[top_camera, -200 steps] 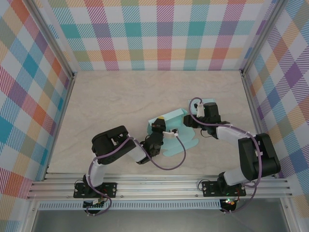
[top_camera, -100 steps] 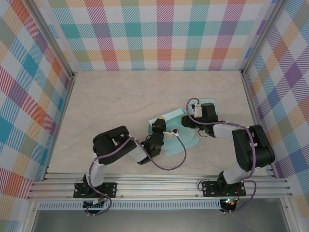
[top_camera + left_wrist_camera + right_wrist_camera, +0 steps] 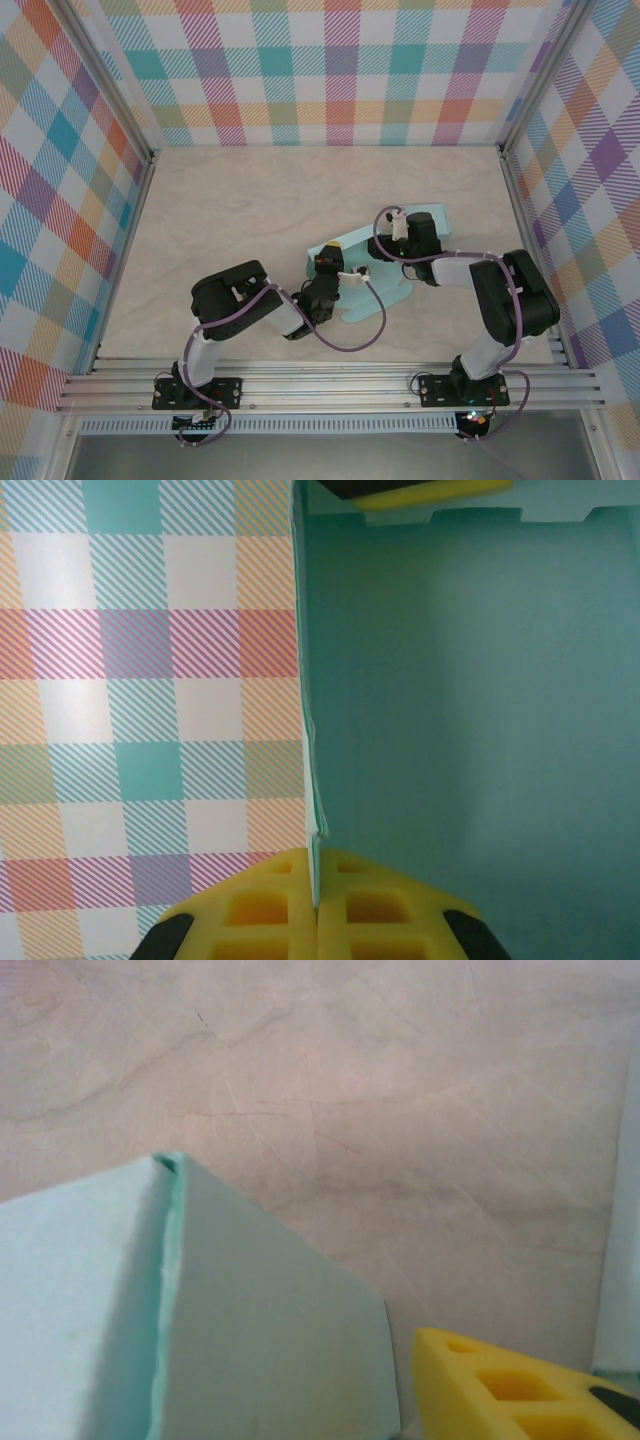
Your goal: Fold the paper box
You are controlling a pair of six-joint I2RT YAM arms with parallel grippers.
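Note:
The paper box (image 3: pixel 392 288) is a pale teal sheet, partly folded, lying on the table between the two arms. My left gripper (image 3: pixel 338 258) is shut on one upright wall of it. In the left wrist view the thin wall edge (image 3: pixel 312 760) runs down between the yellow pads (image 3: pixel 260 910) of that gripper (image 3: pixel 317 858), and the box's inside panel (image 3: pixel 460 700) lies to the right. My right gripper (image 3: pixel 387 243) is at the box's far right side. In the right wrist view one yellow finger (image 3: pixel 500 1390) stands just clear of a raised teal flap (image 3: pixel 250 1340); the other finger is hidden.
The beige table (image 3: pixel 230 210) is walled by plaid panels (image 3: pixel 330 70) at the back and both sides. A metal rail (image 3: pixel 330 385) runs along the near edge. Purple cables (image 3: pixel 365 320) loop over the box's near side.
The right gripper has moved left along the box toward its raised flap, and its arm has bent tighter. The left arm and its grip have not moved.

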